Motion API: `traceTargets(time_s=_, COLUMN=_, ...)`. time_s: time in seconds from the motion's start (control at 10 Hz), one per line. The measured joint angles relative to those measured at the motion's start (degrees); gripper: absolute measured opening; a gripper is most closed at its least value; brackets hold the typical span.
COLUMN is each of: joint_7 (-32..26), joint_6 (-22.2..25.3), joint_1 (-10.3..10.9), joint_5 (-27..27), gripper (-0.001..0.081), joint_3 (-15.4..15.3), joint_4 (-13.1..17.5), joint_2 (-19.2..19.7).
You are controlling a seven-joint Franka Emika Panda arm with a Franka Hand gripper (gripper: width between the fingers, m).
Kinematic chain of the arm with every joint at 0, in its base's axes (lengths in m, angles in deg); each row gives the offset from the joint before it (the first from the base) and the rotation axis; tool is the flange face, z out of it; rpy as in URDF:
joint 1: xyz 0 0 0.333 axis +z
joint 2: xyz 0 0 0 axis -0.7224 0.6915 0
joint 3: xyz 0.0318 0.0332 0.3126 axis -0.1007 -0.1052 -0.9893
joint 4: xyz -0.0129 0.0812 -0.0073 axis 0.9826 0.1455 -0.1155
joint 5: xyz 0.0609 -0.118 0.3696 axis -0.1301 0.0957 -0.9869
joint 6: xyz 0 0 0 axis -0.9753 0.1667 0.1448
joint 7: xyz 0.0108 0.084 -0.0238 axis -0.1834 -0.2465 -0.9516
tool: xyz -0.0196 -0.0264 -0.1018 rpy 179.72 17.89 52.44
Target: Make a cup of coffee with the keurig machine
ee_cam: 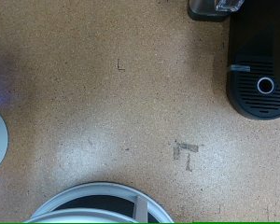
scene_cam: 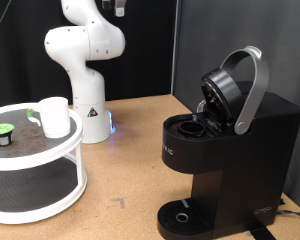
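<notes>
Cup (scene_cam: 54, 116), pod (scene_cam: 2, 131) on white stand (scene_cam: 50, 195) | keurig machine (scene_cam: 225, 150) lid up | pincer state unknown

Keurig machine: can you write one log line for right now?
keurig machine: lid open | cup: on white stand | pod: beside cup | gripper: state unknown

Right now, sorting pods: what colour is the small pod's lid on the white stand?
Green lid; exterior view.

White round two-tier stand (scene_cam: 35, 165) at the exterior view's left, on a cork-brown tabletop (scene_cam: 130, 150). Small dark pod with green lid (scene_cam: 2, 133) sits on its upper tier. Black backdrop (scene_cam: 205, 40) behind.
</notes>
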Motion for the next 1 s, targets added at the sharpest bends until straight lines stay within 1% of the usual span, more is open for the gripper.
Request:
traceTargets(time_s=0.1, joint_7=-0.78, joint_6=-0.55, joint_1=-0.09, joint_5=0.00, gripper=0.0805, joint_3=0.65, joint_4=-0.17, joint_2=-0.17)
traceTargets(time_s=0.3, joint_7=-4.89, joint_6=-0.81, joint_1=-0.58, joint_5=0.34, gripper=0.0805, joint_3=4.60, joint_4=-0.69, joint_2=-1.34)
traceTargets(time_s=0.4, joint_7=-6.46, joint_6=-0.82, joint_1=-1.10, joint_5=1.56, gripper=0.0805, joint_3=6.38, joint_4=-0.83, joint_2=-2.04)
traceTargets(time_s=0.6, joint_7=-8.55, joint_6=-0.49, joint_1=-2.72, joint_5=5.66, gripper=0.0805, joint_3=9.01, joint_4=-0.92, joint_2=-3.05)
traceTargets(time_s=0.7, joint_7=-9.75, joint_6=-0.12, joint_1=-3.54, joint_5=6.84, gripper=0.0805, joint_3=10.41, joint_4=-0.85, joint_2=-3.23)
traceTargets(time_s=0.8, joint_7=-10.67, joint_6=-0.03, joint_1=-3.86, joint_5=7.00, gripper=0.0805, joint_3=11.27, joint_4=-0.81, joint_2=-3.32)
traceTargets(time_s=1.0, joint_7=-10.87, joint_6=-0.03, joint_1=-3.86, joint_5=7.10, gripper=0.0805, joint_3=11.32, joint_4=-1.00, joint_2=-3.32)
